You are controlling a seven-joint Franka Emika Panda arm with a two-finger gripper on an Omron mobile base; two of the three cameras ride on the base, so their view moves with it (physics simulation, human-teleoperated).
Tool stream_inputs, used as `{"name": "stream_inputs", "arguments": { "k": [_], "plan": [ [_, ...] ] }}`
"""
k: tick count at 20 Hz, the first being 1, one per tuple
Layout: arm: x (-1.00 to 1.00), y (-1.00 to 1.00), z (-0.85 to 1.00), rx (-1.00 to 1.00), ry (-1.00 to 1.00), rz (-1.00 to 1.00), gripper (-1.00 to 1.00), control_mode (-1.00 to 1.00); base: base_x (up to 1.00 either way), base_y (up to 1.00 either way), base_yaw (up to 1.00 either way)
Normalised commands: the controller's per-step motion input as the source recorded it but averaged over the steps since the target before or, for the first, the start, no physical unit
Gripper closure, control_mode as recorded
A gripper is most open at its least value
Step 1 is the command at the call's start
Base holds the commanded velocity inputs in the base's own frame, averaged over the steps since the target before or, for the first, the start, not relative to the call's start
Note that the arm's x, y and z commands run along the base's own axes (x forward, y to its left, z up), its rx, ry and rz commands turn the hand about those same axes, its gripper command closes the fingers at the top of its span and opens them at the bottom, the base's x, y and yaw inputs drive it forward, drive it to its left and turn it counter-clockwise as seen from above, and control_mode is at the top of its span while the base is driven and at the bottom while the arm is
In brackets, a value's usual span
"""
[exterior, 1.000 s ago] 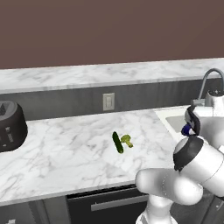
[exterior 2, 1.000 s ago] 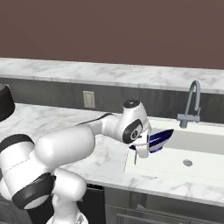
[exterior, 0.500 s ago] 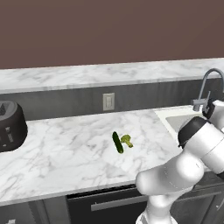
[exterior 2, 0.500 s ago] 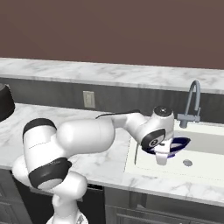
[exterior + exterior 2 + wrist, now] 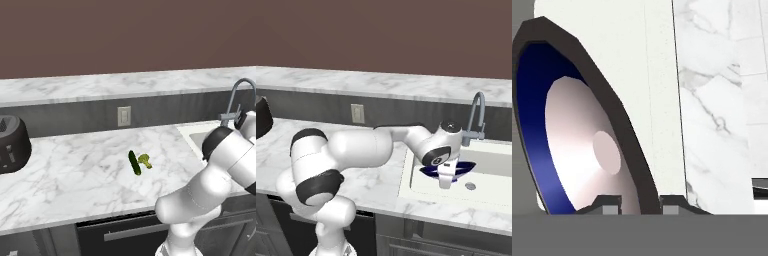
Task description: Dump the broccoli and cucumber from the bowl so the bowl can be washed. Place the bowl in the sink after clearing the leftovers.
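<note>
My gripper is shut on the rim of the bowl, whose dark blue outside and white inside hang level just above the floor of the pale sink. In the hand view the bowl is seen at a slant from above, its rim pinched between my fingertips, with the gripper at the bottom. The dark green cucumber lies on the marble counter, and the small yellow-green broccoli lies right beside it on its right, far left of the sink.
A curved grey faucet rises at the back of the sink, close behind the bowl. A dark toaster stands at the counter's left end. A wall outlet sits on the backsplash.
The arm has swung further right and down, carrying the bowl from over the sink's left edge into the basin. Cucumber and broccoli have stayed in place.
</note>
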Motion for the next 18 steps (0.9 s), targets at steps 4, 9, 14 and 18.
{"name": "stream_inputs", "arguments": {
  "k": [4,9,14,18],
  "plan": [
    [0.01,0.00,-0.29,0.06,-0.01,0.00,1.00,-1.00,0.00,0.00,0.00],
    [0.10,0.00,-0.24,0.06,-0.04,0.00,1.00,-1.00,0.00,0.00,0.00],
    [0.23,0.00,-0.09,0.00,0.00,0.00,1.00,-1.00,0.00,0.00,0.00],
    [0.20,0.00,-0.11,0.00,0.00,0.00,1.00,-1.00,0.00,0.00,0.00]
  ]
}}
